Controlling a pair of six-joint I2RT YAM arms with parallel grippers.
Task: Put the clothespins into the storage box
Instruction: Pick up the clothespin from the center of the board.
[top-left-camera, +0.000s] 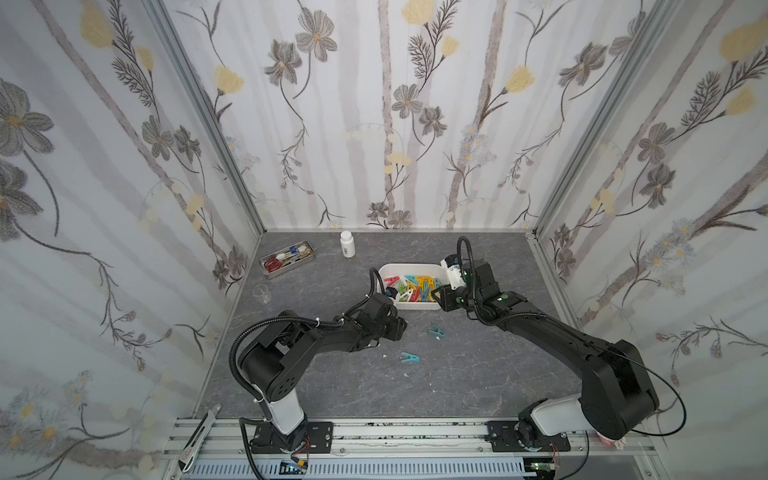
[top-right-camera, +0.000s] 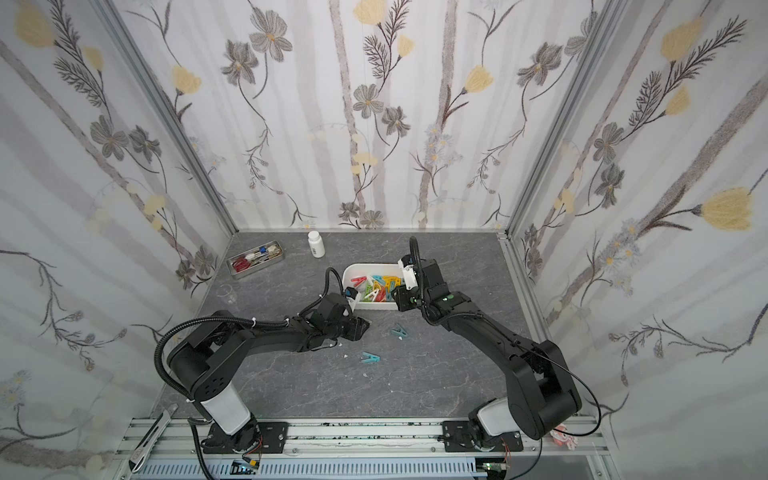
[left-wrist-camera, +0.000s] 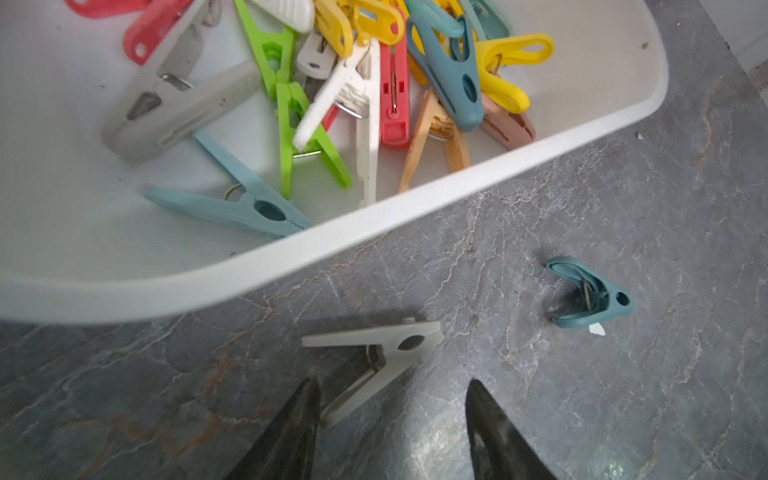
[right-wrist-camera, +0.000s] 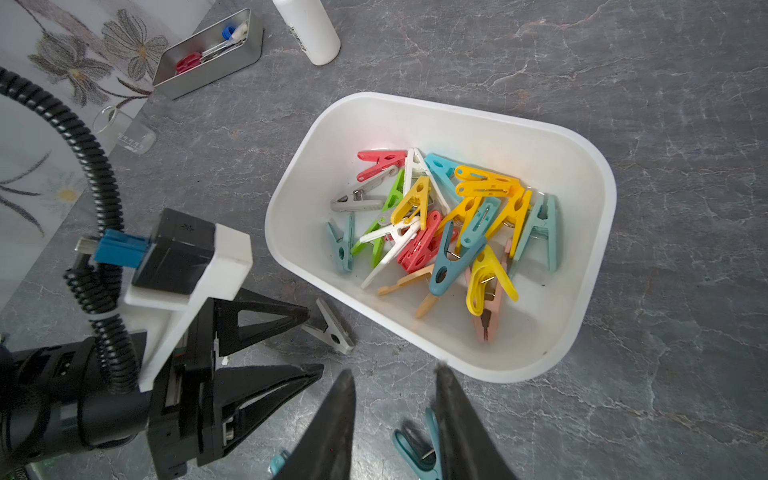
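**Three pegs out on the counter, both hands released**

Nearest on the grey counter (top-left-camera: 457, 386) lies a teal peg (top-left-camera: 409, 357), well clear of both arms, with a small white chip (top-left-camera: 385, 356) to its left. A little farther and to the right lies a second teal peg (top-left-camera: 435, 331), between the two hands and near the box's near wall.

The left hand (left-wrist-camera: 392, 382) is low over the counter at the box's near left corner. It is released: its fingers (left-wrist-camera: 291, 436) stand apart and grasp nothing. A grey peg (left-wrist-camera: 374, 357) lies flat on the counter just ahead of them, beside the box wall but apart from it. One leg of this peg runs up to a fingertip; whether they touch I cannot tell.

The right hand (right-wrist-camera: 395, 374) is at the box's near right corner. It too is released, fingers parted with nothing held between them. In the right wrist view the second teal peg shows partly behind one finger.

The box (right-wrist-camera: 478, 133) stands mid-counter, white, with low walls. In it lies a loose heap of pegs (right-wrist-camera: 436, 224) in yellow, red, green, teal, white, grey and beige, gathered toward its middle.

To the left, by the left wall, stands a clear beaker (top-left-camera: 262, 294). Farther back on the left a metal tray (right-wrist-camera: 220, 66) holds red-handled scissors (top-left-camera: 272, 264) and pens. A white bottle (top-left-camera: 347, 244) stands upright near the far wall.
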